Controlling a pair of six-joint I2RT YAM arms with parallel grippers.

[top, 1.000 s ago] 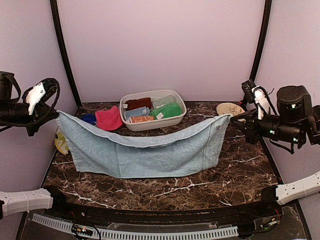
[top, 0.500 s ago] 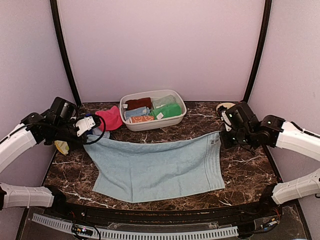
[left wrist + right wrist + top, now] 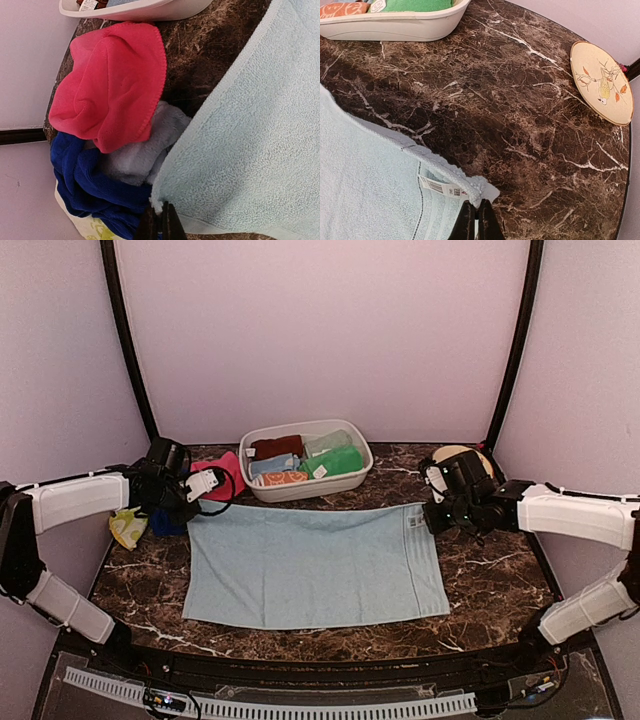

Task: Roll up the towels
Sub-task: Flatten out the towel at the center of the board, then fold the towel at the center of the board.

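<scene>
A pale blue towel [image 3: 315,565] lies partly on the dark marble table [image 3: 490,580], its far edge held up. My left gripper [image 3: 192,508] is shut on its far left corner [image 3: 159,202]. My right gripper [image 3: 432,512] is shut on its far right corner [image 3: 482,192], beside a white label [image 3: 437,186]. A pink towel [image 3: 112,85], a grey towel [image 3: 137,157] and a royal blue towel [image 3: 87,187] are heaped just behind the left gripper. A dark red towel [image 3: 276,447] and a green towel [image 3: 335,461] lie rolled in the white tub [image 3: 305,486].
The white oval tub stands at the back centre with several rolled cloths inside. A round tan patterned plate [image 3: 601,82] lies at the back right, also in the top view [image 3: 455,455]. A yellow patterned cloth [image 3: 125,528] lies at the left edge.
Both grippers came down and moved away from me with the pale blue towel, which went from hanging stretched between them to lying partly on the table.
</scene>
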